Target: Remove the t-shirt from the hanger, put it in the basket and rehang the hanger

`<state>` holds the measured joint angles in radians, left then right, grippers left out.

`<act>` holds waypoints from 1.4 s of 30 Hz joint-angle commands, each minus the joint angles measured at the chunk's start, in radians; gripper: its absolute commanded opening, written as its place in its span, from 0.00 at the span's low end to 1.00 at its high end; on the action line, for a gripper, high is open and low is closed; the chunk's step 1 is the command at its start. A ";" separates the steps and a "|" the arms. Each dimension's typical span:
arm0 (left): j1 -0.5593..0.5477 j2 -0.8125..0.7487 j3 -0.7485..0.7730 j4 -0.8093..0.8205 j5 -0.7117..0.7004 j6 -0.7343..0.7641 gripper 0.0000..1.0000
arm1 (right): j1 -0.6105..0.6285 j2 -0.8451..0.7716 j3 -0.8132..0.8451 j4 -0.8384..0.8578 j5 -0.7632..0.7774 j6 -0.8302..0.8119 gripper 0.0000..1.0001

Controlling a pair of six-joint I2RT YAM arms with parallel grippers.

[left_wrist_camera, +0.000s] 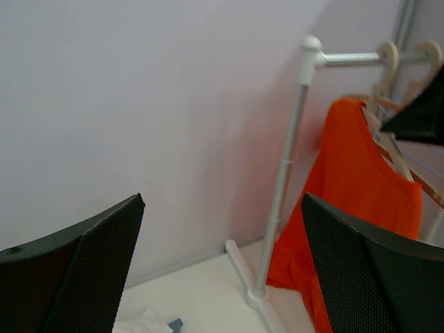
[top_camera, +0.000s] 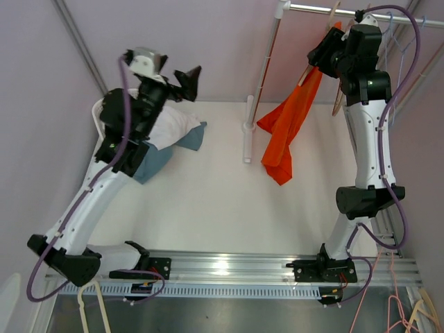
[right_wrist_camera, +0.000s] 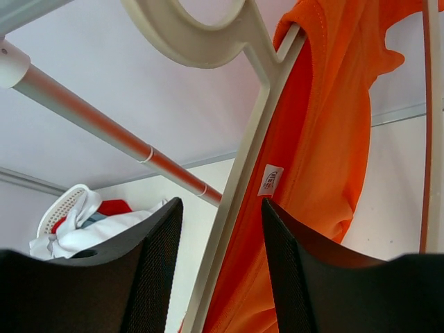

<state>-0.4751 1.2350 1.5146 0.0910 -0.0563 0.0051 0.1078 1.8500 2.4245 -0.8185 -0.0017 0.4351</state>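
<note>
An orange t-shirt hangs on a cream hanger from the rack's rail at the back right. My right gripper is up at the hanger. In the right wrist view it is open, with the hanger's sloping arm and the shirt's neck edge between its fingers, and I see no contact. My left gripper is open and empty, held high over the left of the table. In its wrist view it faces the shirt and hanger from a distance.
The rack's upright pole and white foot stand mid-table. A pile of white and blue laundry spills from a white basket under the left arm. More hangers hang at the far right, and loose ones lie near the bases.
</note>
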 commanded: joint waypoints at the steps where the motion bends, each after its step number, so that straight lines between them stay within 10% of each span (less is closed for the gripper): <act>1: -0.092 0.083 -0.057 0.049 0.027 0.159 0.99 | 0.020 0.021 0.053 -0.014 0.055 0.002 0.54; 25: -0.169 0.047 -0.108 0.092 -0.014 0.205 0.99 | 0.086 0.040 0.119 -0.068 0.267 -0.087 0.46; 42: -0.197 0.064 -0.108 0.088 -0.017 0.220 0.99 | 0.104 0.002 0.119 -0.076 0.316 -0.111 0.15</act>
<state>-0.6567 1.3067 1.4059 0.1482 -0.0685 0.2043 0.2012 1.9015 2.4989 -0.9070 0.2855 0.3363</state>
